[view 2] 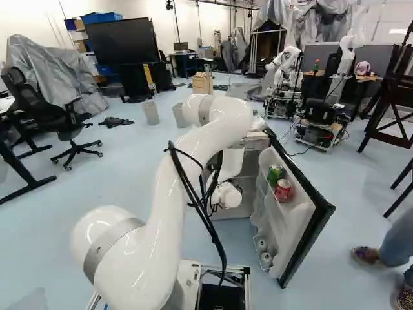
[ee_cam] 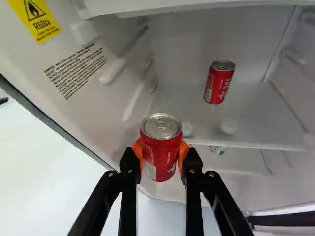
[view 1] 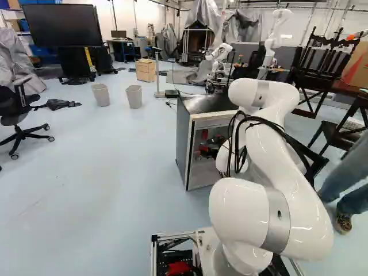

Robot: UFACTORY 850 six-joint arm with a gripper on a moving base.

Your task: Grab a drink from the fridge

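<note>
In the left base view my gripper [view 1: 214, 147] is at the open front of the fridge [view 1: 210, 103], partly hidden by the arm. The wrist view shows the gripper [ee_cam: 161, 151] shut on a red can [ee_cam: 161, 142], orange pads pressed on both its sides, its silver lid showing. Ahead of it, a second red can [ee_cam: 219, 82] stands apart on a white shelf [ee_cam: 251, 115]. In the right base view the fridge door [view 2: 306, 226] is swung open, with a green can [view 2: 275, 174] and a red can [view 2: 282, 190] in its rack.
The fridge's inner side wall [ee_cam: 98, 93] runs beside the held can. A lower shelf [ee_cam: 241, 160] bears a small green-and-white item [ee_cam: 218, 150]. A person's leg [view 2: 399, 242] is beyond the door. Another robot [view 2: 284, 71] stands farther back.
</note>
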